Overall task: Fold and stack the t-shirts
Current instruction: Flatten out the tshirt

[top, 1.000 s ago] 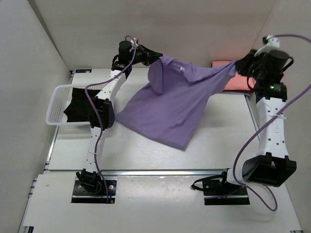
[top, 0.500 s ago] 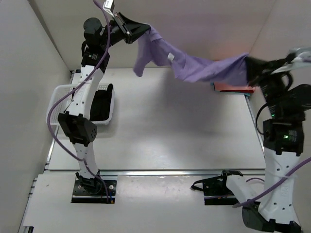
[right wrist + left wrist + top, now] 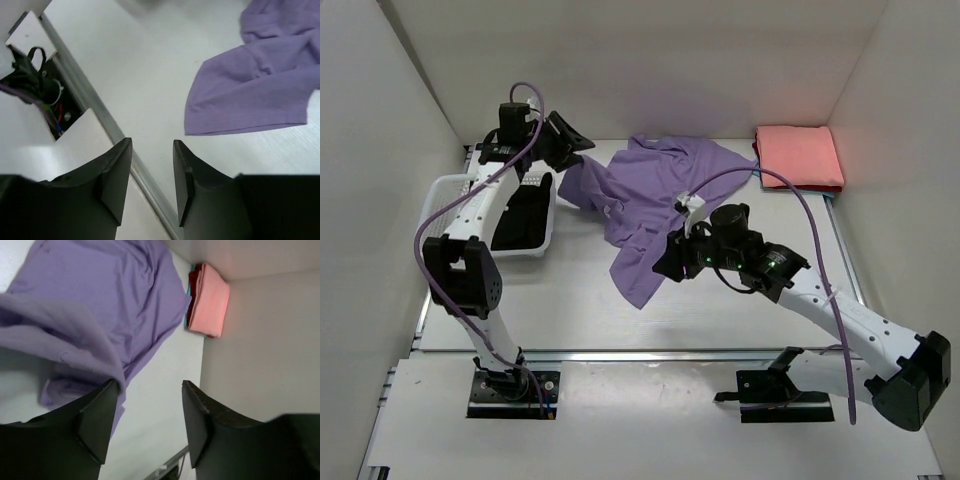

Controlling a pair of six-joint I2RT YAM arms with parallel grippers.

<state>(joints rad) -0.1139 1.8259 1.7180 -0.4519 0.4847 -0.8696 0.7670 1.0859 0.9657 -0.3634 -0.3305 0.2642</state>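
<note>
The lilac-purple t-shirt (image 3: 655, 200) lies crumpled on the table's far middle, with one corner trailing toward the front (image 3: 250, 95). My left gripper (image 3: 582, 147) hovers open at the shirt's left edge; a fold of the cloth (image 3: 75, 335) rests against one fingertip (image 3: 107, 395), with nothing between the jaws. My right gripper (image 3: 662, 266) is open beside the shirt's front corner, gripping nothing. A folded salmon-pink t-shirt (image 3: 800, 156) sits at the back right, on top of a teal one whose edge (image 3: 187, 315) just shows. A black t-shirt (image 3: 515, 215) lies in the basket.
The white lattice basket (image 3: 438, 215) stands at the left by the left arm. A metal rail (image 3: 95, 102) runs along the table's near edge, with cables (image 3: 30, 75) beyond it. White walls close in the back and both sides.
Both grippers have opened and let go of the lilac shirt, which dropped from stretched in the air onto the table. The right arm came down and swung to the middle.
</note>
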